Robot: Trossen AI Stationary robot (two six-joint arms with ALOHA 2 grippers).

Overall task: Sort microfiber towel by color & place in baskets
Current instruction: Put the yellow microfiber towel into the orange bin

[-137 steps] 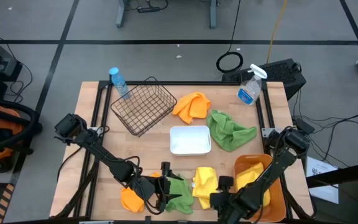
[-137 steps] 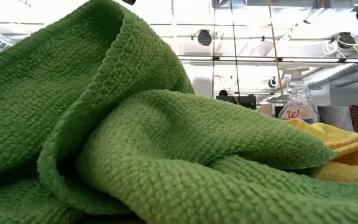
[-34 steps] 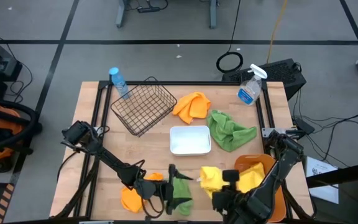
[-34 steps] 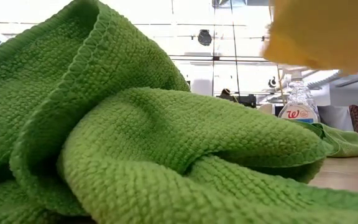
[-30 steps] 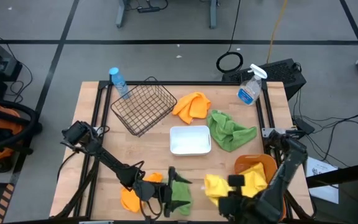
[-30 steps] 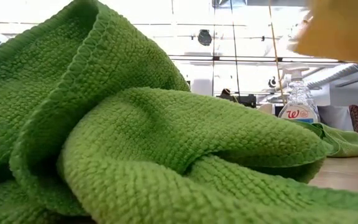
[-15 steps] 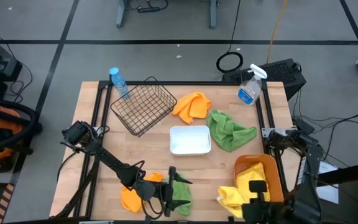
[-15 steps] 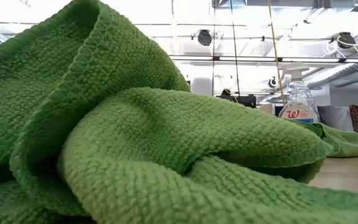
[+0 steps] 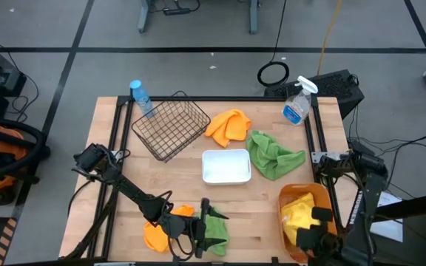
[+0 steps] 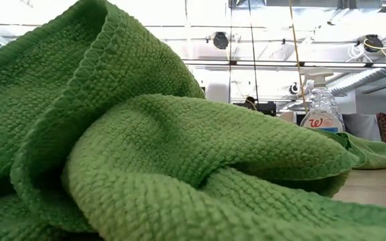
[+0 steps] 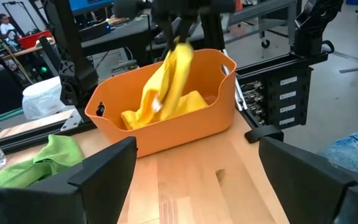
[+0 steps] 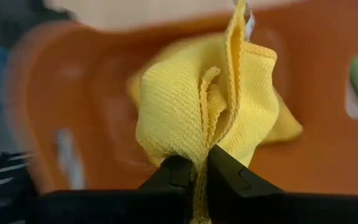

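Right gripper (image 12: 194, 171) over orange tub (image 9: 288, 198) at table's near right corner, fingers clamped on yellow towel (image 11: 173, 74). Towel hangs long axis vertical, lower end down in tub on second yellow towel (image 11: 188, 102). Left gripper (image 9: 202, 222) high over near green towel (image 9: 214, 229), fingers apart
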